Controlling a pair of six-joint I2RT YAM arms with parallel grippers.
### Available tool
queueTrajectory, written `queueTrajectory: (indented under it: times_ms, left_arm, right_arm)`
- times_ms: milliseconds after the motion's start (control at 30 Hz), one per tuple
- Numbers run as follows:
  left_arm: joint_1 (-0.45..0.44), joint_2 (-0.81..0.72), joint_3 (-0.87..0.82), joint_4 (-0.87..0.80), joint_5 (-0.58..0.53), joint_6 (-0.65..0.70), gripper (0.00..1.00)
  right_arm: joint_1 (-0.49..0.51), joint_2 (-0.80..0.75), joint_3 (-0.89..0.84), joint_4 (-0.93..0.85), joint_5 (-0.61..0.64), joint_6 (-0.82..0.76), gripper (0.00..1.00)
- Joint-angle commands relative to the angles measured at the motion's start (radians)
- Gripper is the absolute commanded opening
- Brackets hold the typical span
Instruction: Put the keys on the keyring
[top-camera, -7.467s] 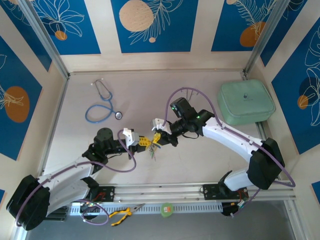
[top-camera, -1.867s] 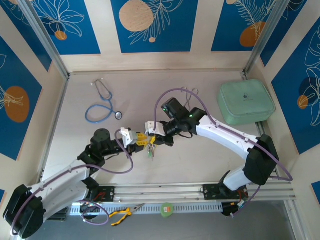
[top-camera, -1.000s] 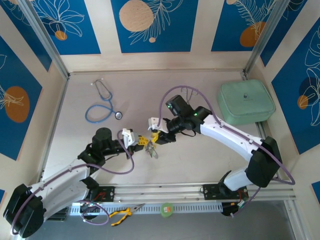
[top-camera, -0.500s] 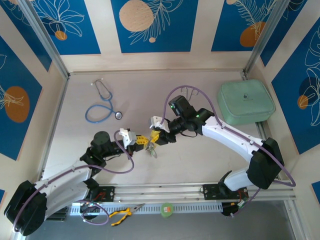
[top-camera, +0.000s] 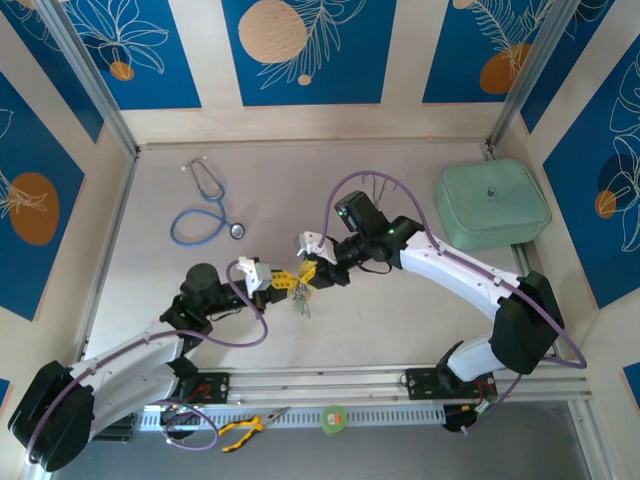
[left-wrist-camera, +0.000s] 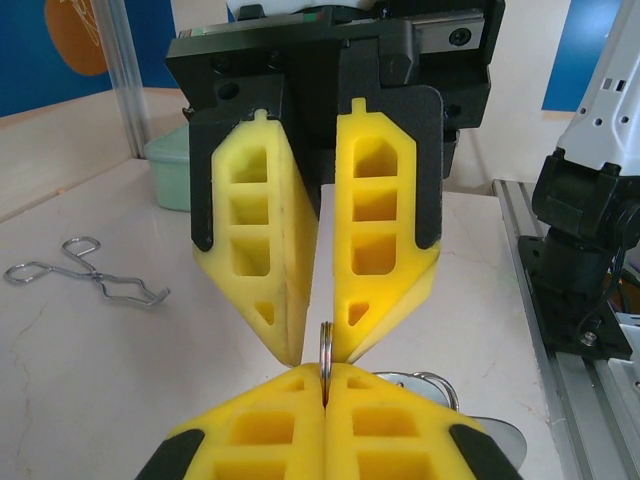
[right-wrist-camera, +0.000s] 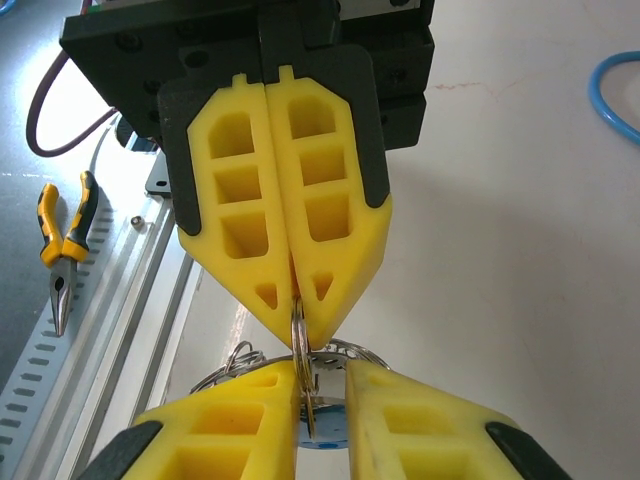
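Observation:
Both grippers meet tip to tip above the middle of the table. My left gripper (top-camera: 287, 283) (left-wrist-camera: 325, 368) is shut on the thin metal ring of the keyring (left-wrist-camera: 325, 345) (right-wrist-camera: 299, 335), held edge-on. My right gripper (top-camera: 311, 271) (right-wrist-camera: 320, 378) faces it with its fingers slightly apart. The ring and a hanging silver key lie in that gap against one finger. The key's blue head (right-wrist-camera: 332, 443) shows below. More wire loops (right-wrist-camera: 228, 365) hang beside it. The keys (top-camera: 302, 303) dangle under the two grippers. The black-headed key cannot be made out.
A blue stethoscope (top-camera: 205, 205) lies at the far left and a green case (top-camera: 492, 203) at the far right. Thin metal forceps (top-camera: 378, 186) (left-wrist-camera: 90, 275) lie near the case. Yellow-handled pliers (top-camera: 245, 430) (right-wrist-camera: 62, 240) rest on the rail at the near edge.
The right gripper swung left, then back, and has now edged slightly left toward the left gripper. The two have stayed tip to tip with the keys hanging beneath.

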Motion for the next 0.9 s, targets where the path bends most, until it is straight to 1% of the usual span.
queueTrajectory:
  times_ms: [0,133,333,533,633,700,867]
  left_arm:
    - [-0.005,-0.021,-0.003,0.042,0.024,-0.008,0.00]
    - [-0.005,-0.026,-0.002,0.032,0.022,-0.003,0.00]
    - [-0.005,-0.023,0.002,0.028,0.027,0.001,0.00]
    - [-0.005,-0.023,0.005,0.024,0.027,0.002,0.00]
    - [-0.005,-0.023,0.005,0.020,0.029,0.005,0.00]
    - [-0.004,-0.023,0.005,0.023,0.030,0.006,0.00]
    - [-0.005,-0.017,0.006,0.045,0.042,0.002,0.00]
  right_arm:
    - [-0.004,-0.008,0.002,-0.022,-0.022,-0.004,0.23]
    - [-0.016,-0.035,-0.016,-0.027,-0.011,-0.004,0.25]
    - [-0.023,-0.035,-0.024,-0.043,0.003,-0.005,0.23]
    - [-0.023,-0.025,-0.018,-0.050,0.005,-0.005,0.15]
    - [-0.024,-0.025,-0.019,-0.053,0.001,-0.005,0.07]
    - [-0.022,-0.020,-0.022,-0.051,0.000,-0.003,0.04]
    - [-0.014,0.012,-0.017,-0.049,0.005,0.002,0.03]
